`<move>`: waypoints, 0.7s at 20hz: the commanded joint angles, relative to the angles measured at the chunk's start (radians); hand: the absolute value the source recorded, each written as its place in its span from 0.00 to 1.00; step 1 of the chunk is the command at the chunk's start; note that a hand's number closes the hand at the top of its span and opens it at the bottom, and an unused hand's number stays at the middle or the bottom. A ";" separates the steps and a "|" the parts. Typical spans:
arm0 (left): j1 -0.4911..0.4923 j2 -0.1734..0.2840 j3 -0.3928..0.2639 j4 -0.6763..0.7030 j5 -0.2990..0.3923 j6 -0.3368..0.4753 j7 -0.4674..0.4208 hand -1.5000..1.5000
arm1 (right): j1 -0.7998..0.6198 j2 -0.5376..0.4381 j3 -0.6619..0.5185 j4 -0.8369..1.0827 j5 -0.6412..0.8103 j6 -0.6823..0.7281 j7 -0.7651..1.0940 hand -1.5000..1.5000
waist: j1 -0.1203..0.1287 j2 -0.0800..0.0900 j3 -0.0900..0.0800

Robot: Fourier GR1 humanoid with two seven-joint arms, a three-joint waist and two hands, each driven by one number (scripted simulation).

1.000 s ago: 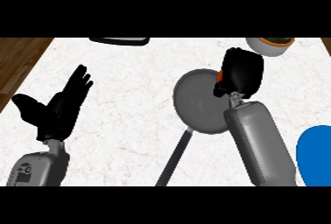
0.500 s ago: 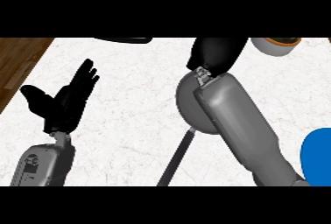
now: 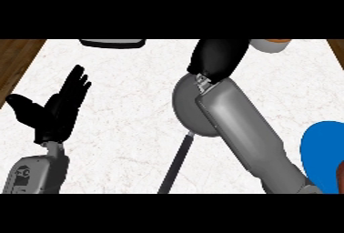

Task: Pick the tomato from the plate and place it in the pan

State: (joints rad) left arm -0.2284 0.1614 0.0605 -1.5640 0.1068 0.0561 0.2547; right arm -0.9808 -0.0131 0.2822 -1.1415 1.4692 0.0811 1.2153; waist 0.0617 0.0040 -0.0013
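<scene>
Since the earlier frames the right hand (image 3: 216, 58) has swung up and left across the counter (image 3: 128, 136), and its forearm now covers most of the pan (image 3: 184, 107), where before the pan's round grey dish showed plainly beside it. A second ago a bit of orange-red peeked from the curled fingers; now no tomato shows at all. The hand looks bunched over the pan's far rim, but whether it holds the tomato or has let it go I cannot tell. The left hand (image 3: 59, 109) rests open at the left, fingers up. The blue plate (image 3: 321, 157) sits at the lower right edge with something brownish just visible on it at the far right.

The step in hand seems to be the drop into the pan. To do it well, I judge the hand should be centred over the dish rather than its rim, brought low, and opened only then, so a round tomato does not roll out over the shallow side or along the handle (image 3: 176, 164)
</scene>
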 commanded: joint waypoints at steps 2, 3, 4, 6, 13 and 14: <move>0.013 -0.003 0.008 0.004 -0.001 0.009 0.005 0.50 | 0.053 0.012 0.002 -0.016 -0.006 -0.098 0.198 1.00 | -0.038 -0.003 0.001; 0.050 -0.002 0.014 -0.017 0.003 0.002 -0.022 0.50 | 0.097 0.012 0.002 -0.029 0.011 -0.105 0.175 1.00 | -0.044 -0.005 0.001; 0.015 0.018 0.039 -0.010 0.017 0.003 0.014 0.50 | 0.126 0.012 0.008 0.019 0.014 -0.197 0.153 1.00 | -0.038 0.000 0.002; -0.006 0.009 0.038 -0.004 0.004 0.029 0.032 0.50 | 0.199 0.013 -0.054 -0.026 0.024 -0.236 0.054 1.00 | -0.060 -0.001 0.002; 0.069 0.003 0.039 -0.002 0.010 -0.009 -0.047 0.50 | 0.278 0.013 -0.118 0.096 -0.007 -0.405 -0.111 1.00 | -0.052 -0.001 0.001; 0.017 0.016 0.039 -0.013 0.006 -0.001 0.005 0.50 | 0.277 0.013 -0.085 0.121 -0.046 -0.433 -0.090 1.00 | -0.049 -0.001 0.002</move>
State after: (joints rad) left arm -0.1859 0.1690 0.0884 -1.5857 0.1069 0.0607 0.2460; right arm -0.7292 -0.0068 0.1931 -1.0811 1.4616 -0.2161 1.0597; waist 0.0133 0.0035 0.0004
